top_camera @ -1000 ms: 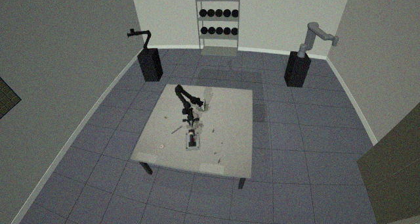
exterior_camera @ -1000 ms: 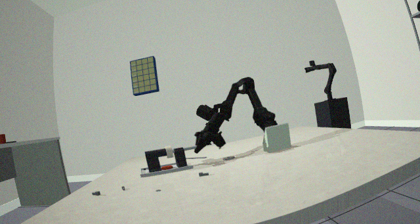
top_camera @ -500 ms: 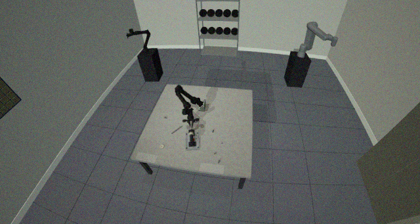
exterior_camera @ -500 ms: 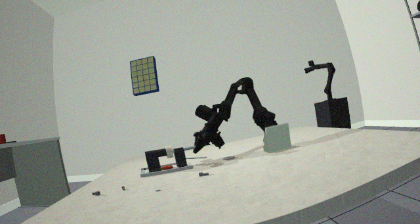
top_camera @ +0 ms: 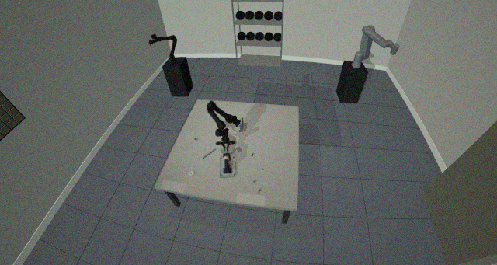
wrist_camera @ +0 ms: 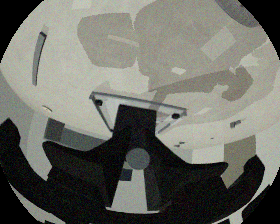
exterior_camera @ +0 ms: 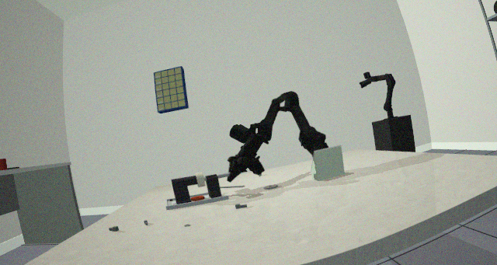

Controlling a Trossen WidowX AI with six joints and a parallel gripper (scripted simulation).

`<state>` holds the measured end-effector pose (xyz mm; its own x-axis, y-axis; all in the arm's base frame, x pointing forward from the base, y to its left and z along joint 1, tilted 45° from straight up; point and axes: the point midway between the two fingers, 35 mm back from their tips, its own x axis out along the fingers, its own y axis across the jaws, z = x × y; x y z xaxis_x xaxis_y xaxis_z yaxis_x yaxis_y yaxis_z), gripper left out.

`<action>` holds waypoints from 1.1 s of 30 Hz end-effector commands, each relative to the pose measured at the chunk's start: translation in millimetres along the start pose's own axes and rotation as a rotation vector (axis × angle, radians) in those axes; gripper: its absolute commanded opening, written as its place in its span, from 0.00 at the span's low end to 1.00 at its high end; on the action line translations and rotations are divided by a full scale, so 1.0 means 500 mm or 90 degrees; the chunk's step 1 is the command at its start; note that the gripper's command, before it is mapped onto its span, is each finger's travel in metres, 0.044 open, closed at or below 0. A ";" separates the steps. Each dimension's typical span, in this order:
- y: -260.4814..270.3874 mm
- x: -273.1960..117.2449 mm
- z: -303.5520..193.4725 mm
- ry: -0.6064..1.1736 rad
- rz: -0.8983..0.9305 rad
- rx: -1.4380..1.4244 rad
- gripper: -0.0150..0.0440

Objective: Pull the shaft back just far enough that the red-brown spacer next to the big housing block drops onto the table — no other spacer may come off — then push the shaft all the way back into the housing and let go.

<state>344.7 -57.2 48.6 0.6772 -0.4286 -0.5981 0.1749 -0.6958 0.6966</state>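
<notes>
My gripper (top_camera: pixel 226 150) (exterior_camera: pixel 230 178) (wrist_camera: pixel 136 131) is shut on the shaft (exterior_camera: pixel 223 176), whose round grey end shows between the fingers in the wrist view. The shaft runs level into the small dark post (exterior_camera: pixel 213 186) (wrist_camera: pixel 135 119). A pale spacer (exterior_camera: pixel 200 179) is on the shaft line, beyond that post. A dark stretch joins it to the big dark housing block (exterior_camera: pixel 180 191); the shaft's far tip is hidden. The red-brown spacer (exterior_camera: pixel 197 198) lies low between post and housing, over the base plate (exterior_camera: pixel 171 207) (wrist_camera: pixel 141 99), off the shaft.
A thin grey rod (top_camera: pixel 209 153) (wrist_camera: pixel 38 60) lies beside the fixture. A small pale disc (top_camera: pixel 192 173) and several small dark parts, one a dark piece (exterior_camera: pixel 241 206), lie on the table (exterior_camera: pixel 272 226). A pale green panel (exterior_camera: pixel 328 163) stands by the arm's base.
</notes>
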 end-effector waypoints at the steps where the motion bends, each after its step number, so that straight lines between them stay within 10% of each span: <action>1: 0.002 0.003 -0.007 0.003 0.001 0.004 0.25; 33: 0.003 0.019 -0.024 0.004 0.001 0.004 0.25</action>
<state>356.6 -55.9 47.1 0.6775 -0.4289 -0.5975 0.1742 -0.6957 0.6969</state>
